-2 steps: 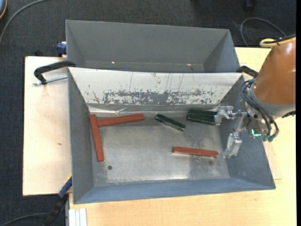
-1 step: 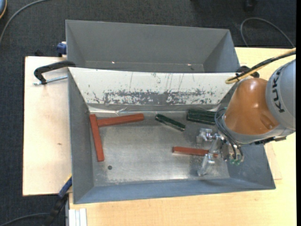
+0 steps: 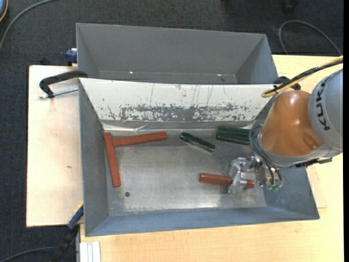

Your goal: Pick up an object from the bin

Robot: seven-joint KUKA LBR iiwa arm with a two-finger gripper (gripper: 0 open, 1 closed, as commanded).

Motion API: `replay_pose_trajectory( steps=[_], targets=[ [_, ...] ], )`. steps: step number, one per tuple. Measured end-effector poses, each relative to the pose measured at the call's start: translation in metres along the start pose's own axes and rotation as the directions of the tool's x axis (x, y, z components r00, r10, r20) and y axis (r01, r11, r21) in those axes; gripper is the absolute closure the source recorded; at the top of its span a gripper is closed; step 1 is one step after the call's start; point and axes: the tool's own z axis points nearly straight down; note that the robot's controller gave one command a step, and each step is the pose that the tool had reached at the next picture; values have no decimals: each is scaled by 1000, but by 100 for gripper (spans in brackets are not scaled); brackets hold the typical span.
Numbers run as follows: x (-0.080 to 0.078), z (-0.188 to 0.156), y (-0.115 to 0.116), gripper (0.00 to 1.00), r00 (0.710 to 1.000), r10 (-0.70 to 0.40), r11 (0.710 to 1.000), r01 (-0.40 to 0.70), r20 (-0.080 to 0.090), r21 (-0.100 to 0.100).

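Where the arm comes in from the right under its orange wrist cover (image 3: 289, 127), the claw (image 3: 238, 184) sits low in the front right part of the grey bin (image 3: 91, 162). It is right on top of a short red bar (image 3: 214, 178) lying flat on the bin floor. The bar's left end juts out towards the middle, and its right end is partly hidden by the claw. I cannot tell whether the claw is open or closed. Behind it, near the back wall, lie a dark green stick (image 3: 197, 142) and a dark green block (image 3: 233, 135). Well apart at the left lie two red bars touching in an L shape (image 3: 113, 160).
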Motion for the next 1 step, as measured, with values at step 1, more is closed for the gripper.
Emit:
replay_pose_trajectory(
  steps=[1],
  targets=[
    [-22,-150,13,100,998,-61,998,61,8,1]
  ],
)
